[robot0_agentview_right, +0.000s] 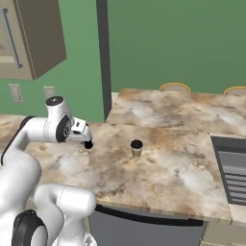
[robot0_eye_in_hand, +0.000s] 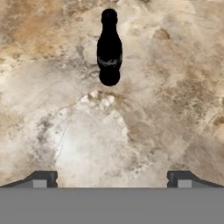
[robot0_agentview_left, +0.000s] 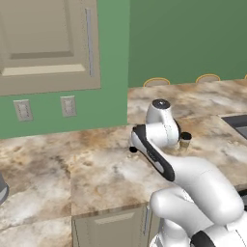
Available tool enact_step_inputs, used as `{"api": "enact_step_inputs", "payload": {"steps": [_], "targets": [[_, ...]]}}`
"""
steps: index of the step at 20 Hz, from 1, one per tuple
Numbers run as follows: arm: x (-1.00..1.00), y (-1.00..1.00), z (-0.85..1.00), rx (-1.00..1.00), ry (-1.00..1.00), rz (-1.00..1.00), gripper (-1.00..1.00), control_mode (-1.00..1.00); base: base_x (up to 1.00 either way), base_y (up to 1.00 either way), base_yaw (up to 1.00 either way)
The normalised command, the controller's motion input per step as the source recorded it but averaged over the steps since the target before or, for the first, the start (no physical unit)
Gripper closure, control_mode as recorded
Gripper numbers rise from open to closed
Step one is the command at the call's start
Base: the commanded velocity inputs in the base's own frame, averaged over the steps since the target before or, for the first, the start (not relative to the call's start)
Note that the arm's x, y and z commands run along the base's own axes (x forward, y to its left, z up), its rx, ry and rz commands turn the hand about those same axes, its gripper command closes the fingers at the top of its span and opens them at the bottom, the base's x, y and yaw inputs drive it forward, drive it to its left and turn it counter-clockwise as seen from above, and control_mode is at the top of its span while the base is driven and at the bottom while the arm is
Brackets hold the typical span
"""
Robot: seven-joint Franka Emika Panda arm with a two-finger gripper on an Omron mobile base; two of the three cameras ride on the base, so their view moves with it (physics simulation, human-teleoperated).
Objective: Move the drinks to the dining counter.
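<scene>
Left base: arm reaches out over the near counter point(robot0_agentview_left: 96, 178). The hand is mostly hidden behind the wrist. Cup point(robot0_agentview_left: 185, 140) stands at 3 o'clock of the wrist, close by. Dining counter point(robot0_agentview_left: 202, 96) lies beyond at 1 o'clock, stools point(robot0_agentview_left: 157, 82) along its far edge.

Right base: gripper point(robot0_agentview_right: 88, 142) hangs well above the slab, pointing down. Cup point(robot0_agentview_right: 136, 149) stands upright at 3 o'clock of it, apart. The dark shape at the fingertips could be the cola bottle; can't separate it from the fingers here.

Hand: looking straight down, cola bottle point(robot0_eye_in_hand: 109, 48) at 12 o'clock, centred between the two fingertips point(robot0_eye_in_hand: 41, 179) but well ahead of them, not between them. It looks upright, its long axis leaning toward 12 o'clock, cap farthest from the tips. Jaws spread full wide, nothing in them.

My read: the next move is a shift toward 12 o'clock to straddle the bottle, then down. Green bottle not spotted.
</scene>
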Motion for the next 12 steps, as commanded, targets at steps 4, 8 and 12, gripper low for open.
{"api": "enact_step_inputs", "payload": {"steps": [4,8,12], "targets": [[0.38,0.19,0.0,0.0,0.0,0.05,-1.0,-1.0,0.0,0.0,0.0],[0.32,0.0,0.0,0.0,0.0,0.0,-1.0,-1.0,0.0,0.0,0.0],[0.25,0.0,0.0,0.0,-0.01,0.0,-1.0,-1.0,0.0,0.0,0.0]]}}
